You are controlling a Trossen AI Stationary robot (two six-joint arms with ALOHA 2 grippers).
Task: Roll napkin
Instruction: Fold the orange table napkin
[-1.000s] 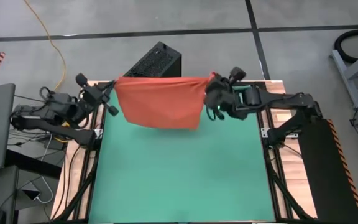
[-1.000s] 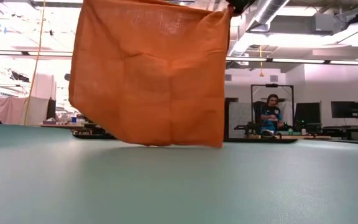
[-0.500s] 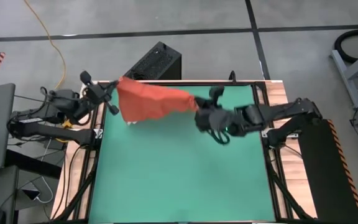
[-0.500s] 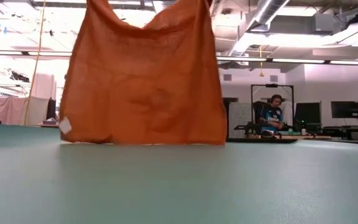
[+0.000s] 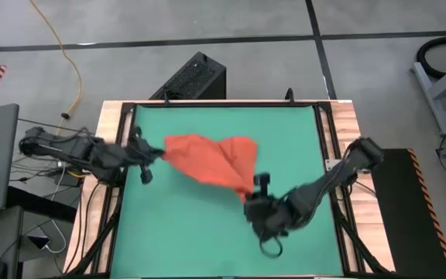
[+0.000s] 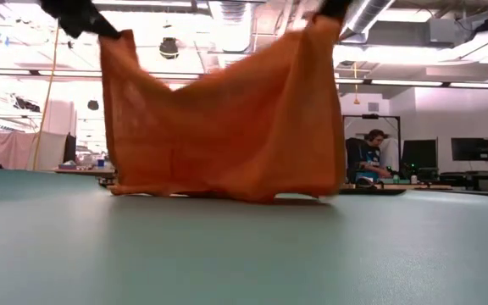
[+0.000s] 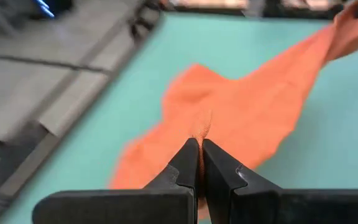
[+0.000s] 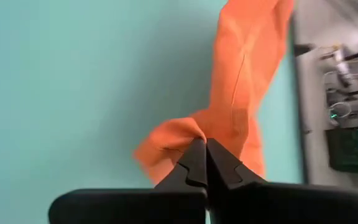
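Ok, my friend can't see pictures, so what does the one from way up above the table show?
Two dark robot arms hold an orange-red napkin between them over a green table. The left hand pinches one corner near the table's left edge, and the right hand pinches another corner nearer the middle, so the cloth sags between them.

Napkin [image 6: 227,135] white tag not discernible. In the low view both end effectors are cut off at twelve o'clock; the napkin hides the room behind.
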